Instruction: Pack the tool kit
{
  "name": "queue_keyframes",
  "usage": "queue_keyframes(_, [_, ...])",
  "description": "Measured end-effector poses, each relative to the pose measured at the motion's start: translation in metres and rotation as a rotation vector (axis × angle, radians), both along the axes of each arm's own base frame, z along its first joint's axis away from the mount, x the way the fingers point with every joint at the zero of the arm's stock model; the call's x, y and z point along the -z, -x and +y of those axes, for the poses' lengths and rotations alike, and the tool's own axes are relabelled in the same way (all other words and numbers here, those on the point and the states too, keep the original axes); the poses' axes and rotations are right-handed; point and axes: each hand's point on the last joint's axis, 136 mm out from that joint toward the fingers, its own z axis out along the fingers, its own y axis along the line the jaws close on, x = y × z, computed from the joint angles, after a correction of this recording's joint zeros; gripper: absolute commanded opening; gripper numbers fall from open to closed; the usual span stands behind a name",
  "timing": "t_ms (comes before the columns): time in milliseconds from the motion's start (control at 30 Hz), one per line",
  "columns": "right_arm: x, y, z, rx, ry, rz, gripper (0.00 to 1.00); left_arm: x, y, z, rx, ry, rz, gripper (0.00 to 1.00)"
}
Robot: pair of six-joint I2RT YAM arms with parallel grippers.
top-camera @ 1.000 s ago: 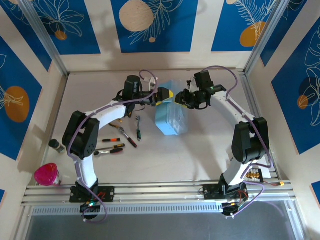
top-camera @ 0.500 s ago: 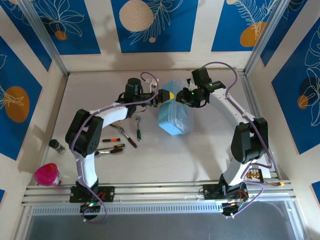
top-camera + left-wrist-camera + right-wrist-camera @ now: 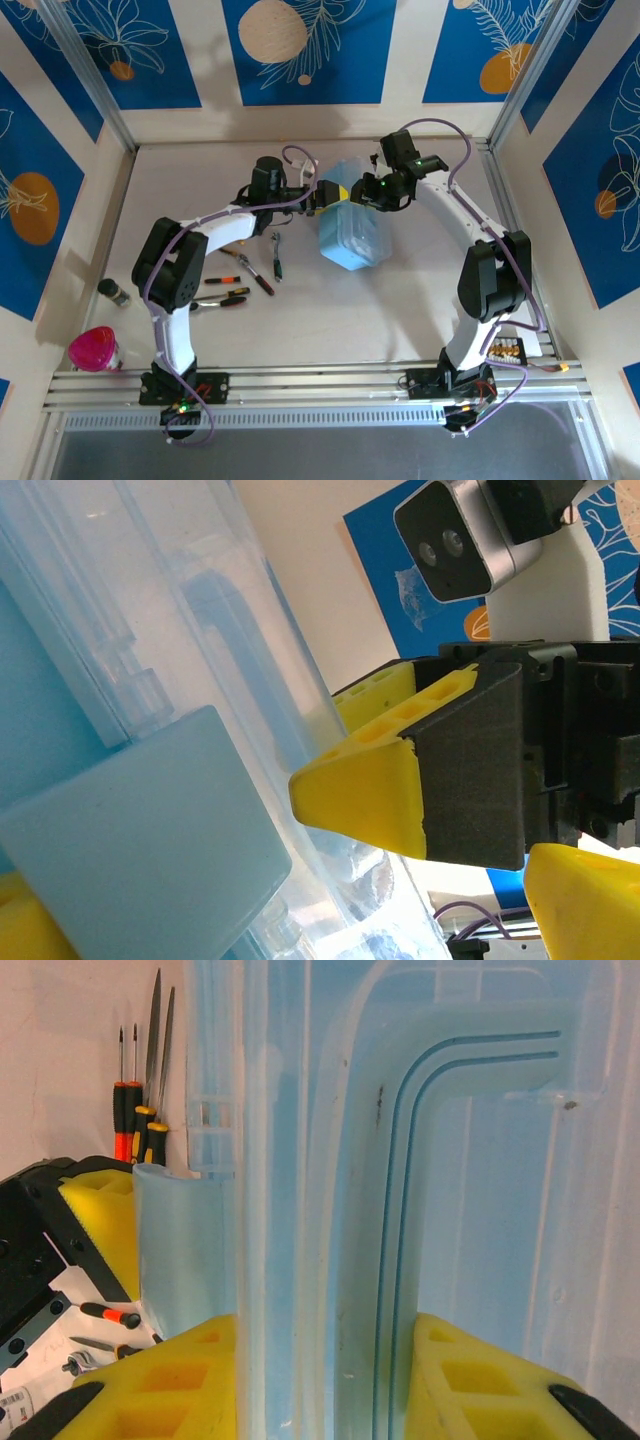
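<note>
**Case being pinched at mid-table**

The translucent light-blue plastic case (image 3: 350,238), smooth-walled with moulded ridges, is being held mid-table. Its thin wall is being clamped between the right gripper's (image 3: 364,190) yellow fingers. The left gripper (image 3: 330,197) is being held splayed alongside. Compared with a second ago, the case is being shifted slightly rightward.

Mid-far on table (image 3: 330,320): case (image 3: 350,238), betw. the two arms. L gripper (image 3: 337,190) at case's L side; R gripper (image 3: 363,191) just right of it, the two close together. R wrist view: a case panel stands betw. R fingers (image 3: 190,1380), touching both. Hand tools (image 3: 255,273) loose on table L of case, near L arm. Cup (image 3: 95,350) at near-L corner; small jar (image 3: 113,292) just behind it
</note>
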Motion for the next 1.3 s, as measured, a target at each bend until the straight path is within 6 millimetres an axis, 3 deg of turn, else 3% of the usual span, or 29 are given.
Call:
queue_keyframes(533, [-0.008, -0.005, 0.001, -0.023, 0.023, -0.033, 0.38, 0.022, -0.007, 0.004, -0.003, -0.049, 0.044, 1.00])
queue_keyframes(633, [-0.009, -0.004, 0.005, -0.037, 0.011, -0.029, 0.39, 0.043, -0.004, 0.005, -0.002, -0.086, 0.107, 1.00])
queue_keyframes(767, [0.000, -0.003, 0.008, -0.046, 0.016, -0.004, 0.40, 0.092, 0.012, 0.007, 0.027, -0.161, 0.256, 1.00])
queue_keyframes(867, [-0.004, -0.001, 0.017, -0.069, -0.019, -0.006, 0.42, 0.113, 0.019, 0.009, 0.025, -0.203, 0.323, 1.00])
queue_keyframes(1067, [-0.019, 0.001, 0.039, -0.131, -0.077, -0.043, 0.47, 0.121, 0.026, 0.007, 0.033, -0.235, 0.334, 1.00])
queue_keyframes(1300, [-0.018, 0.001, 0.030, -0.141, -0.042, -0.057, 0.62, 0.123, 0.022, 0.014, 0.022, -0.292, 0.312, 1.00])
